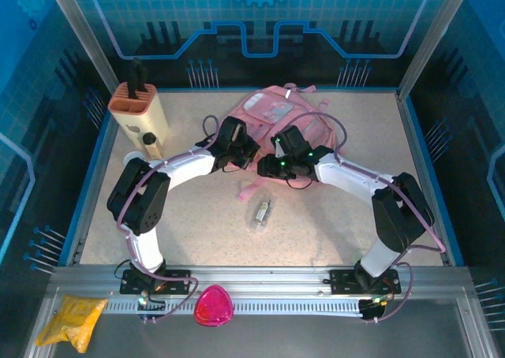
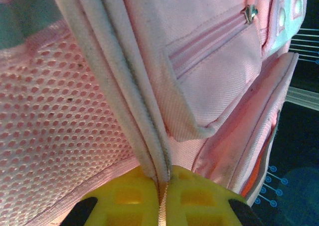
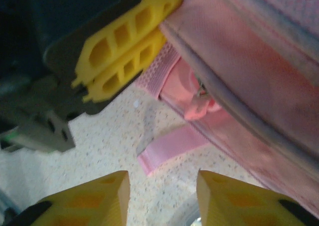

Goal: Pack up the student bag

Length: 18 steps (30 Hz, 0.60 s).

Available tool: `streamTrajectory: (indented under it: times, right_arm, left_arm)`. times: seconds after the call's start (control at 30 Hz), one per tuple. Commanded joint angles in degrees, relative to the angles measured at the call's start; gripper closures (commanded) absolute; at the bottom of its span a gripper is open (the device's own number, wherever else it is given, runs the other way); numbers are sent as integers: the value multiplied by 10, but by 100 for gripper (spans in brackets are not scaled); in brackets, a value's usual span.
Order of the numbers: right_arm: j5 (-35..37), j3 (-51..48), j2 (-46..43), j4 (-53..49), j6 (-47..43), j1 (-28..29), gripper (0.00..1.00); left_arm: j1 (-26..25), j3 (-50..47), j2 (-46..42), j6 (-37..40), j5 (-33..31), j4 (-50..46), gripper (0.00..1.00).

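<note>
The pink student bag (image 1: 274,110) lies at the back middle of the table. My left gripper (image 1: 241,150) is at its near left edge; in the left wrist view its yellow fingers (image 2: 162,182) are shut on the bag's piped zipper seam (image 2: 144,136), beside pink mesh (image 2: 55,111). My right gripper (image 1: 275,159) hovers at the bag's near edge and stands open (image 3: 162,185) over bare table. Before it are a loose pink strap (image 3: 172,146), a pink zipper pull (image 3: 202,105) and the left gripper's shut fingers (image 3: 124,42) on the bag edge.
A small clear packet (image 1: 262,213) lies on the table in front of the grippers. A beige pen holder (image 1: 140,110) stands at the back left. On the front ledge are a yellow pouch (image 1: 75,318) and a magenta pouch (image 1: 213,306).
</note>
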Motion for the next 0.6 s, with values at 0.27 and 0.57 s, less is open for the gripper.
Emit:
streamTrajectory:
  times: [0.27, 0.57]
  right_arm:
    - [177, 2, 52, 77, 44, 39, 70]
    - [237, 32, 97, 63, 27, 42, 73]
  left_arm:
    - [-19, -13, -51, -23, 23, 49, 100]
    - [-21, -23, -60, -21, 26, 57, 100]
